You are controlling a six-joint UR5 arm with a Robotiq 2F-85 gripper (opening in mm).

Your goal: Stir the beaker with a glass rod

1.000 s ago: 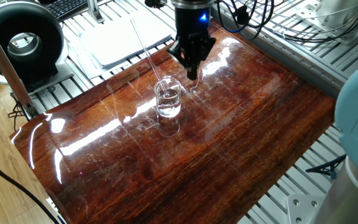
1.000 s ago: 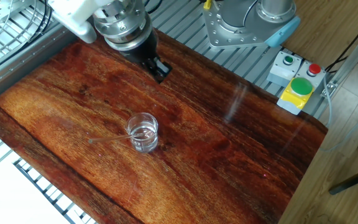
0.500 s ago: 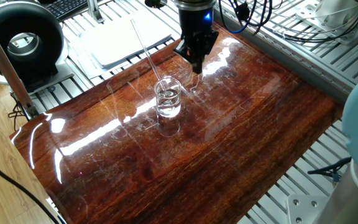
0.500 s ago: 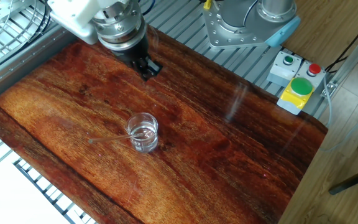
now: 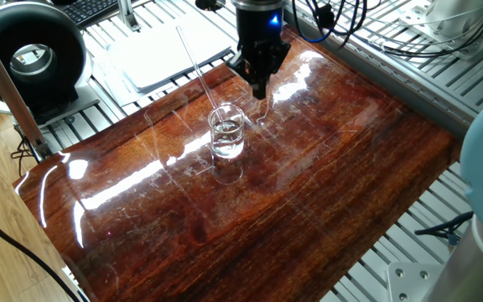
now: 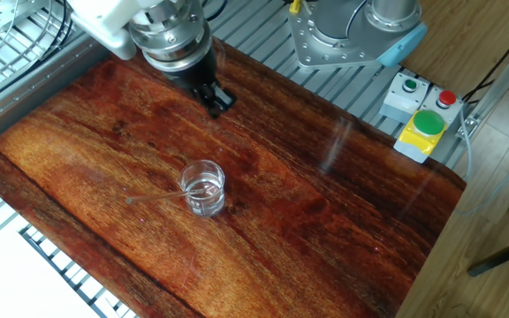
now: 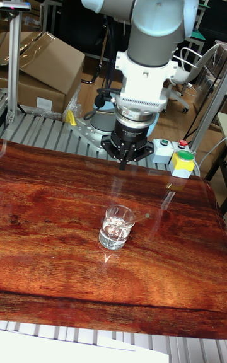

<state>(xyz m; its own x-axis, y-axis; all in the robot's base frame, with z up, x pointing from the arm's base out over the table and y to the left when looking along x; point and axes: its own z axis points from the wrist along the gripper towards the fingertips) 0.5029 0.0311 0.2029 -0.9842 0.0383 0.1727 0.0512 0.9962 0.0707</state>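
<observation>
The beaker point(image 5: 226, 132) point(image 6: 203, 187) point(image 7: 116, 227) stands upright near the middle of the wooden board point(image 5: 309, 193), holding clear liquid. The glass rod point(image 5: 198, 71) point(image 6: 159, 195) rests inside it, leaning on the rim, with its long upper end slanting up above the board. My gripper point(image 5: 258, 89) point(image 6: 217, 100) point(image 7: 123, 164) hangs above the board behind the beaker, clear of both beaker and rod. Its fingers point down, pressed together with nothing between them.
A black round device point(image 5: 28, 54) and a white tray point(image 5: 170, 54) sit beyond the board's far left edge. A button box with a green and a red button point(image 6: 424, 124) and the arm's base point(image 6: 352, 31) stand off the board's other side.
The gripper has shifted a little above the board. Beaker and rod have not moved.
</observation>
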